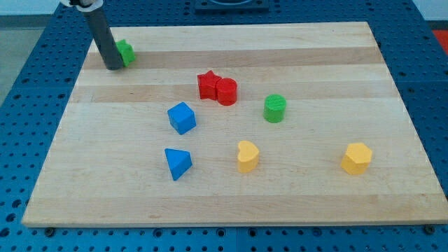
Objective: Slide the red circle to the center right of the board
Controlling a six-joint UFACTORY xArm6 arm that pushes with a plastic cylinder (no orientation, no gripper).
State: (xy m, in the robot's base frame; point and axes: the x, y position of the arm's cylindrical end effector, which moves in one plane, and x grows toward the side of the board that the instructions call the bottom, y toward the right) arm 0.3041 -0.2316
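The red circle (226,92) sits above mid-frame, touching the red star (207,85) on its left; a green cylinder (274,108) stands near its lower right. The rod has no claw and holds nothing; the tip (113,66), upper left, hides part of a green block (126,52)

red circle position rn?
The red circle sits just above the board's middle in the camera view, touching the red star on its left, with the green cylinder to its lower right. My tip is far off at upper left.
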